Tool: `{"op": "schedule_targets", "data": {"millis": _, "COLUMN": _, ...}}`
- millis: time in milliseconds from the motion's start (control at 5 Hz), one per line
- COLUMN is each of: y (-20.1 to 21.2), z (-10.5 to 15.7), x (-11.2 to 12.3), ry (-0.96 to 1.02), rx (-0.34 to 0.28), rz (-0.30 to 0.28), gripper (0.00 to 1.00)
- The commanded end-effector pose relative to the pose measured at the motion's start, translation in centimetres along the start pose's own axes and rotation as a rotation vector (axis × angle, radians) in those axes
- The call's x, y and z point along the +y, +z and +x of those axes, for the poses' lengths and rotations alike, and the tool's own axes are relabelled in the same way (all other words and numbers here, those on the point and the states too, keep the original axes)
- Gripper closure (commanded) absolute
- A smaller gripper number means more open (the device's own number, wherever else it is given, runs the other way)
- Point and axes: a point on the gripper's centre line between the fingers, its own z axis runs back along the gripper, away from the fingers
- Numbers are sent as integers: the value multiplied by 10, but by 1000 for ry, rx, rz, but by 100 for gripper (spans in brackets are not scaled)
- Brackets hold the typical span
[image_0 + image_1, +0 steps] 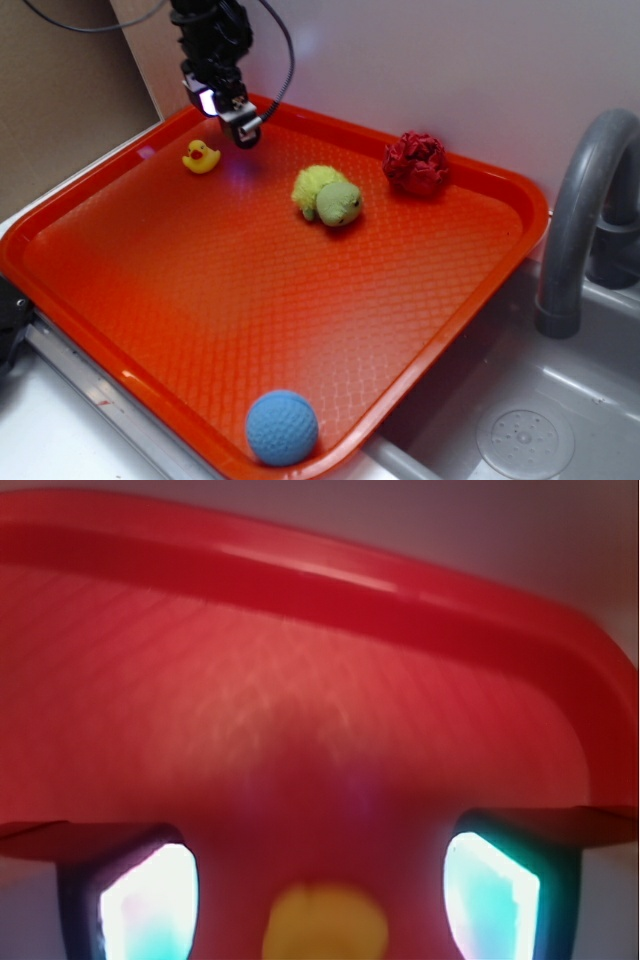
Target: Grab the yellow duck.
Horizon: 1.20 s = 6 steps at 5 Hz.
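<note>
The duck [201, 157], small, glossy and smooth, sits near the far left corner of the tray [250, 300], whose red plastic floor is stamped with a fine diamond grid. The gripper [230, 115] hangs just beside and above it, jaws apart; the blurred wrist view shows a yellow blob, probably the duck [325, 922], between glowing fingers [148, 908]. Farther off lie a fuzzy turtle [327, 195], a crinkled red ball [416, 163] and a knitted blue ball [282, 427].
</note>
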Motion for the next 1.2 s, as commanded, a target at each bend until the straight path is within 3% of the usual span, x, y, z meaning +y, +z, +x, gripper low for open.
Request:
{"op": "schedule_targets", "data": {"millis": 0, "y": 12, "z": 9, "x": -7, "ry": 2, "rx": -56, "rz": -14, "gripper": 0}}
{"op": "schedule_targets", "data": {"millis": 400, "y": -1, "z": 2, "x": -21, "ry": -35, "rx": -23, "rz": -46, "gripper": 0}}
{"op": "schedule_targets", "data": {"millis": 600, "y": -2, "z": -10, "x": -25, "ry": -47, "rx": 11, "rz": -33, "gripper": 0}}
{"op": "schedule_targets", "data": {"millis": 1000, "y": 2, "z": -28, "x": -7, "ry": 5, "rx": 15, "rz": -13, "gripper": 0}}
